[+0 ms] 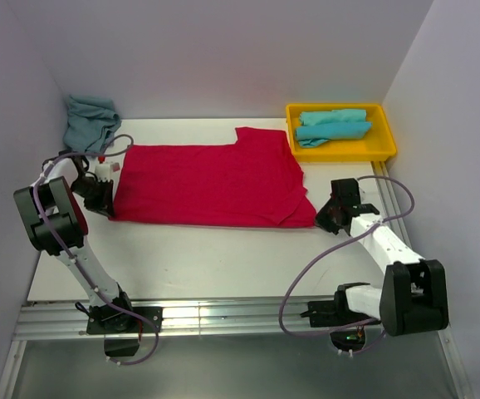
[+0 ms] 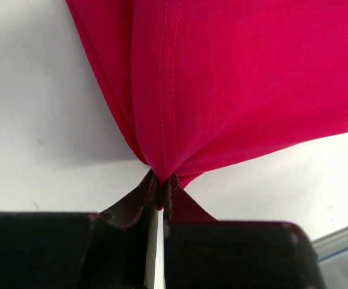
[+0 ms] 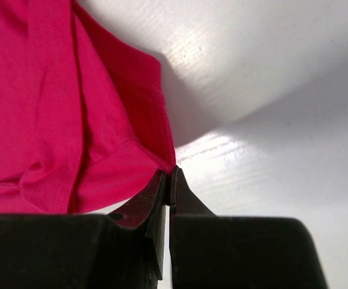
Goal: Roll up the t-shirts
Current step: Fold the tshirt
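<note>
The red t-shirt lies spread flat across the middle of the white table, lengthwise from left to right. My left gripper is shut on its near left corner. In the left wrist view the red cloth gathers into the closed tips of that gripper. My right gripper is shut at the near right corner. There the hem of the shirt runs into the very tip of the gripper, pinched only thinly. Two rolled turquoise t-shirts lie in the tray. Another turquoise t-shirt sits crumpled at the back left.
The yellow tray stands at the back right corner, close to the red shirt's sleeve. Grey walls close in the table on the left, back and right. A metal rail runs along the near edge by the arm bases.
</note>
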`<state>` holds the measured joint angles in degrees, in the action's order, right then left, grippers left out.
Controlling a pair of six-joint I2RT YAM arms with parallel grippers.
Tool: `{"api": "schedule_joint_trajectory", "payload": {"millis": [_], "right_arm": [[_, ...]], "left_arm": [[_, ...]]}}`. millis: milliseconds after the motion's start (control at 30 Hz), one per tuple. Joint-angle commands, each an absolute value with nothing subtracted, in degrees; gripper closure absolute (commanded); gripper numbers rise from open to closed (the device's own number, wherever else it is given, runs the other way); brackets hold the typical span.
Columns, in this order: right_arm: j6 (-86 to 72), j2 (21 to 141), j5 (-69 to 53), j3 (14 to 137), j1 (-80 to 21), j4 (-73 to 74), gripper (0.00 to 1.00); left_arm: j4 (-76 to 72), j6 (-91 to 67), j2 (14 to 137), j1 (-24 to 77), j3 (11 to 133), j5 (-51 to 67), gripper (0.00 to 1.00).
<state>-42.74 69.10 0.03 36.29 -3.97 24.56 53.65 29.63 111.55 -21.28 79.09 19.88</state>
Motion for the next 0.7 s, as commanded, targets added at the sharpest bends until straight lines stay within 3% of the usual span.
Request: {"api": "schedule_joint_trajectory", "payload": {"millis": [0, 333, 433, 667], "right_arm": [[-41.4, 65.1, 4.1, 35.9, -4.0, 30.8, 1.00], [-42.0, 59.0, 3.3, 31.4, -4.1, 34.3, 1.00], [-42.3, 58.4, 3.0, 30.8, -4.1, 33.8, 0.95], [-42.3, 56.2, 2.4, 31.2, -4.2, 34.1, 0.58]], "left_arm": [[55.8, 34.9, 107.8, -23.4, 77.5, 16.5, 1.00], [57.4, 39.0, 105.2, -24.8, 72.4, 15.7, 1.00], [57.6, 39.1, 105.0, -24.8, 72.0, 16.4, 0.96], [58.0, 39.1, 103.3, -24.9, 72.1, 18.2, 0.62]]}}
